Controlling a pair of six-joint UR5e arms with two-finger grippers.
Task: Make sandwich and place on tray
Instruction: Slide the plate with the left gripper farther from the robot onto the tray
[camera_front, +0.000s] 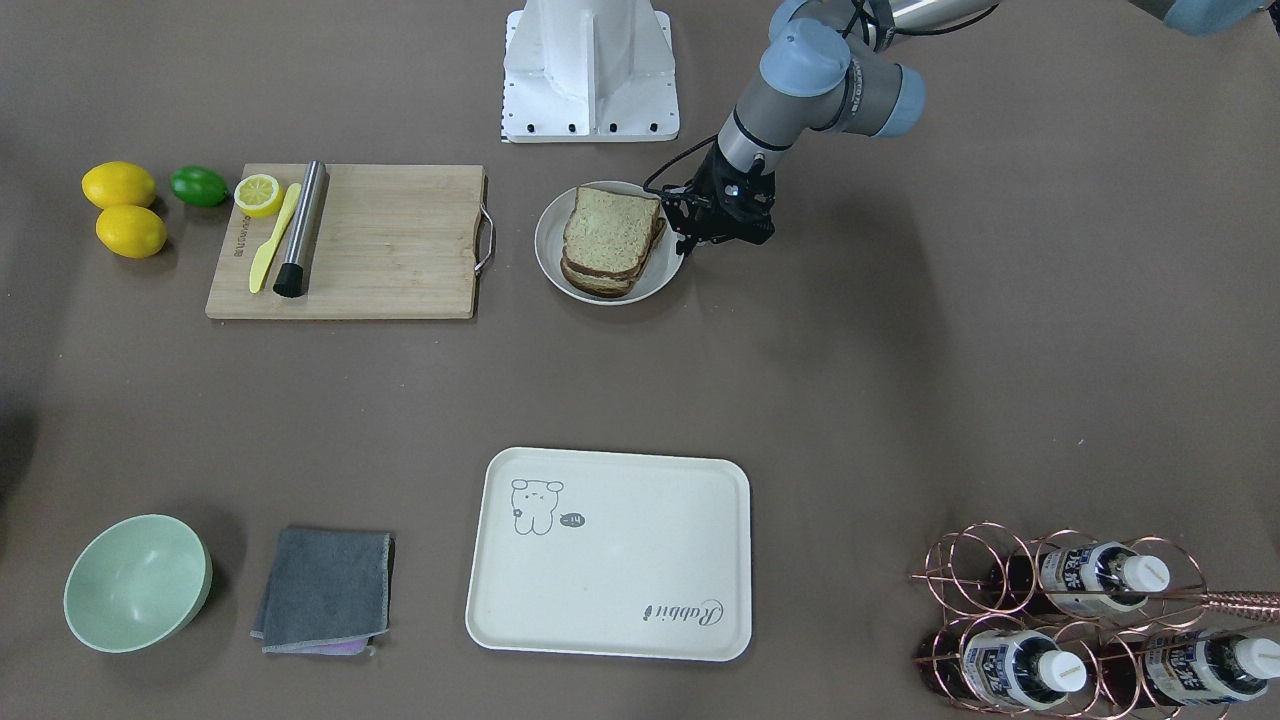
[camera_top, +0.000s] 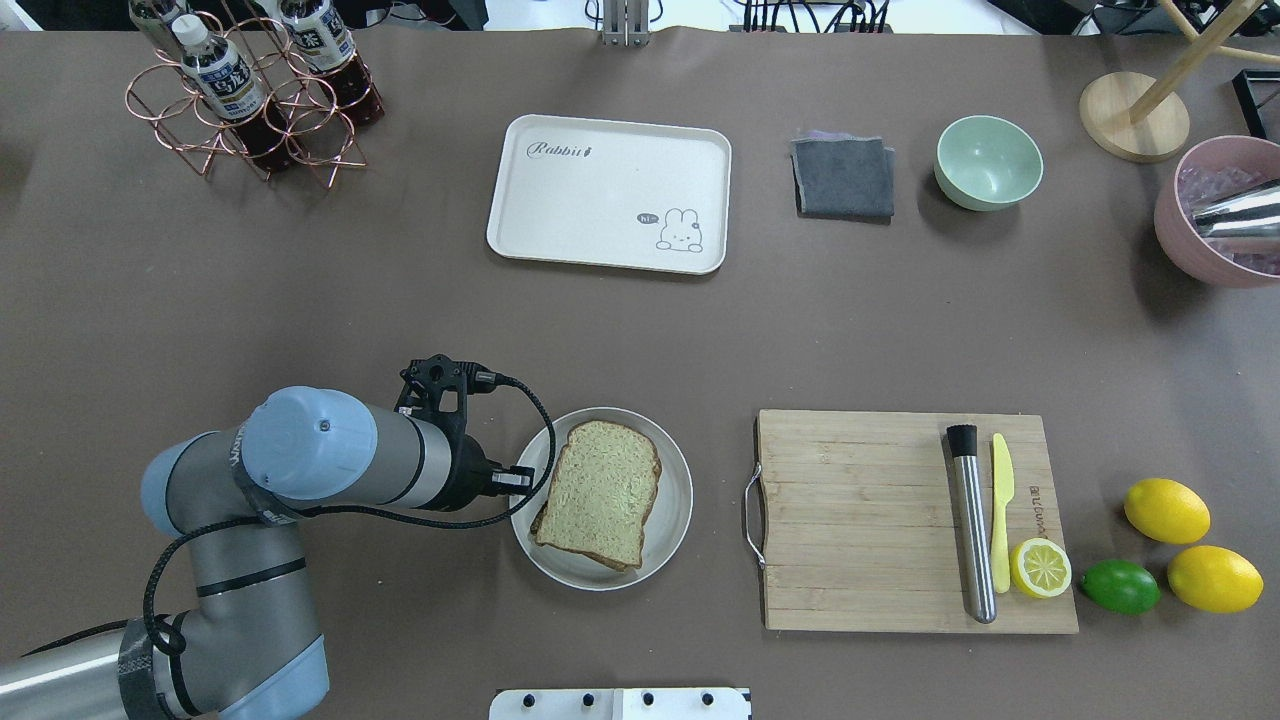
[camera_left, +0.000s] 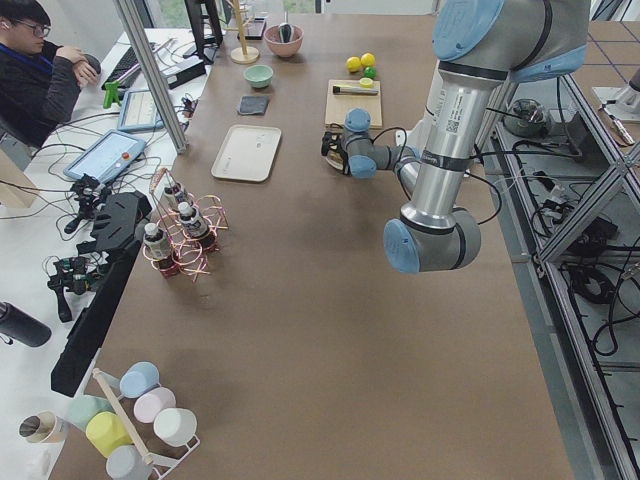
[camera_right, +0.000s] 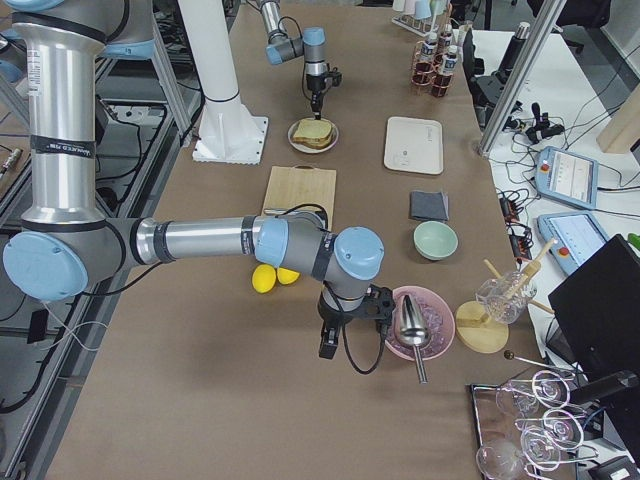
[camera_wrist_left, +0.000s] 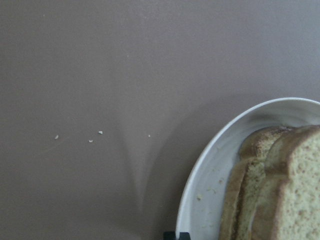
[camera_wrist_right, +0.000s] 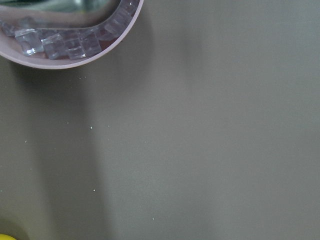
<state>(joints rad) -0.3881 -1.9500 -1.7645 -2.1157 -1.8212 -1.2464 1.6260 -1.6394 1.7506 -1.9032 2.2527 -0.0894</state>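
Note:
A stack of speckled tan bread slices (camera_front: 610, 235) with dark crust lies on a round white plate (camera_front: 548, 250), also in the overhead view (camera_top: 600, 490). No egg shows in any view. The cream tray (camera_front: 610, 600) with the cartoon drawing and "Rabbit" script lies bare across the table from the plate. My left gripper (camera_front: 688, 245) points down at the plate's rim, beside the bread, and is closed on the rim. Its wrist view shows the plate rim (camera_wrist_left: 210, 190) and the bread edges (camera_wrist_left: 285, 190). My right gripper (camera_right: 325, 345) hangs low over the table near a pink bowl; I cannot tell whether it is open.
A wooden cutting board (camera_top: 880, 520) with a metal muddler, a yellow knife and a lemon half lies beside the plate. Two lemons and a lime (camera_top: 1120, 587) lie past it. A grey cloth (camera_top: 843, 177), a green bowl (camera_top: 988, 162), a bottle rack (camera_top: 250, 95) and a pink bowl of ice cubes (camera_top: 1215, 215) are farther off.

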